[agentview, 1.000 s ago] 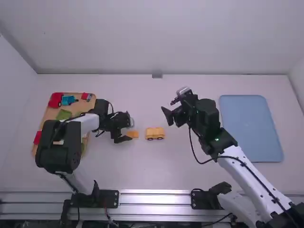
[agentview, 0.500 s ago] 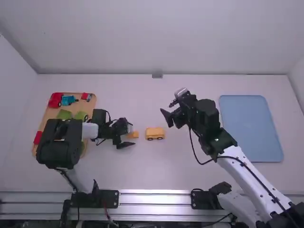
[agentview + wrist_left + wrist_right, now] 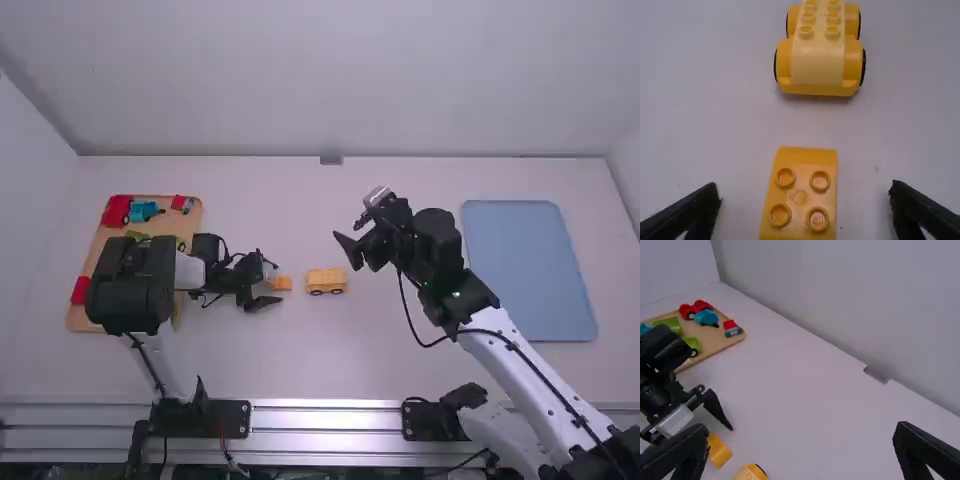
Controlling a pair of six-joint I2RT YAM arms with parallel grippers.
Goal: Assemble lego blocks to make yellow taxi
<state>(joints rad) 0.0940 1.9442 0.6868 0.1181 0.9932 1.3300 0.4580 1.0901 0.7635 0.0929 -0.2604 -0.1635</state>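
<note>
My left gripper (image 3: 272,283) is low over the table, open around the loose orange-yellow block (image 3: 282,284). In the left wrist view that block (image 3: 801,200) has its studs up, between the spread fingers of my left gripper (image 3: 805,207) and touching neither. Just beyond it stands the yellow car (image 3: 819,60), a wheeled base with a paler studded piece on top; from above, the car (image 3: 326,281) sits right of the block. My right gripper (image 3: 352,250) hangs above and to the right of the car, its fingers (image 3: 682,455) wide apart with nothing between.
A wooden tray (image 3: 102,240) at the left holds red, blue and green pieces, partly under the left arm. A blue tray (image 3: 530,270) lies on the right. The back wall (image 3: 330,110) rises behind the table, with a small grey piece at its foot.
My left arm has shifted slightly toward the camera, and its gripper has turned and settled around the loose block. My right gripper has drifted slightly left. Block and car stay put.
</note>
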